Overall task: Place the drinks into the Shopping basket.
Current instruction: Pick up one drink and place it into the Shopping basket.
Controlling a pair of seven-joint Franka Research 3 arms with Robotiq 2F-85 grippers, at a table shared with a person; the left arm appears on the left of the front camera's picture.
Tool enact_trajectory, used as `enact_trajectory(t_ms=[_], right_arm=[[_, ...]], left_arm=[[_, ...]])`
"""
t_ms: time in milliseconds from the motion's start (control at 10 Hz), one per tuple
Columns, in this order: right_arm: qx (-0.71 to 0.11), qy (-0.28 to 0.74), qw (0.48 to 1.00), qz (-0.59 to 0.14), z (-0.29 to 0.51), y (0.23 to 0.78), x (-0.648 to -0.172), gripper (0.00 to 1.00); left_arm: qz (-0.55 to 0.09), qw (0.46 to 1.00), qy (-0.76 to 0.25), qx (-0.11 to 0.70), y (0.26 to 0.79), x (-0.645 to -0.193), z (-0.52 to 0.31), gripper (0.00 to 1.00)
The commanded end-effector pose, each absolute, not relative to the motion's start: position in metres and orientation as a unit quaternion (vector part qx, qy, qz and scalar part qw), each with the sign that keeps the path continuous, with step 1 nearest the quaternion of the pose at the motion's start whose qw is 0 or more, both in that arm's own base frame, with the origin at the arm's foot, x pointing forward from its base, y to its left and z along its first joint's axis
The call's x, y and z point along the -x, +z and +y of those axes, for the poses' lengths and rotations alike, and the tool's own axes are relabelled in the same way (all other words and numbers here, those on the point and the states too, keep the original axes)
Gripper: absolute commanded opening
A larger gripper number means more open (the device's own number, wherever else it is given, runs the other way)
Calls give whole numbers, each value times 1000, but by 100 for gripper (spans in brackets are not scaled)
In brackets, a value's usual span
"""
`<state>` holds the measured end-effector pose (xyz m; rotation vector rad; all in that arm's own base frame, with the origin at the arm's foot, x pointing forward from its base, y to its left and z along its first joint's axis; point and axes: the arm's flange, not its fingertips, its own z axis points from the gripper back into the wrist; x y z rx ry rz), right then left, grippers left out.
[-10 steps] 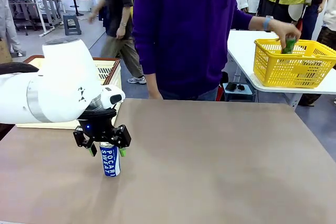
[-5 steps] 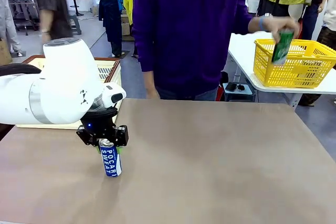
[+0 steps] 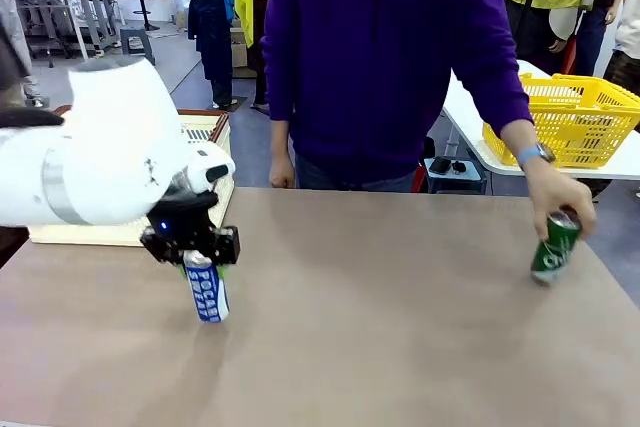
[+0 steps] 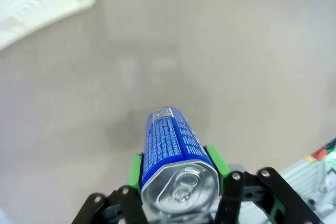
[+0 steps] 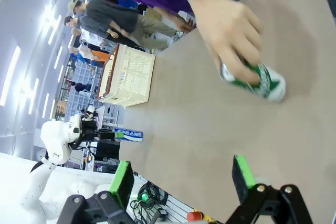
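Smooth grey-brown table (image 3: 400, 327) is stretching across to a person in a purple top standing at its far side, with other people walking about behind.

The left gripper (image 3: 200, 259) is clamping narrow around the top of the blue can (image 3: 207, 292). In the left wrist view its green pads (image 4: 135, 167) are pressing flat against both sides of the can (image 4: 170, 145), just below the silver end with its pull tab. The can is leaning rather than standing straight; whether its base is touching the table I cannot tell. The right gripper (image 5: 181, 179) is hanging with its jaws spread wide, holding nothing.

A second ago the left jaws were standing open on either side of the can, which was upright on the table; now they are gripping it and it is tipping. Back then the person's hand (image 3: 555, 197) was reaching into the yellow basket (image 3: 580, 127) on the side table; now it is holding a green can (image 3: 554, 247) by its top, tilted, low over the table's right side.

Both cans are slim metal cylinders with glossy printed sides. The Shopping basket (image 3: 205, 132), cream plastic with slotted walls and a brown rim, is sitting at the table's far left, behind the left arm.
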<state>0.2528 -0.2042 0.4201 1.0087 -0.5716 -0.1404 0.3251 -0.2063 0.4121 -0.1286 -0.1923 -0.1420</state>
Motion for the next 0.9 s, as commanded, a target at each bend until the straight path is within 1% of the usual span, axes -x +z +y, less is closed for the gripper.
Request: enact_trajectory(t_ms=[0,100,200,300,400,500,600,700,800], right_arm=[[-476,-66,834,-270,-204,420,-253,100],[-459,-62,814,-352,-244,446,-231,100],[-445,-75,797,-401,-295,467,-199,100],[-425,-94,797,-419,-332,476,-175,100],[-409,-99,804,-420,-349,477,-160,100],[-395,-107,811,-418,-351,474,-155,100],[-391,-139,808,-418,-347,470,-157,100],[-404,-125,797,-432,-350,491,-137,100],[-404,-125,797,-432,-350,491,-137,100]], left_arm=[[-152,981,-86,87,518,-302,-169,0],[-186,977,-69,78,557,-298,-151,0],[-204,970,-79,103,596,-292,-130,0],[-240,965,-49,93,621,-293,-110,0],[-260,959,-42,110,638,-301,-93,0],[-270,956,-19,114,649,-317,-75,0],[-305,949,47,67,655,-336,-63,0],[-320,939,49,116,657,-353,-56,0],[-348,930,109,53,655,-366,-50,0]])
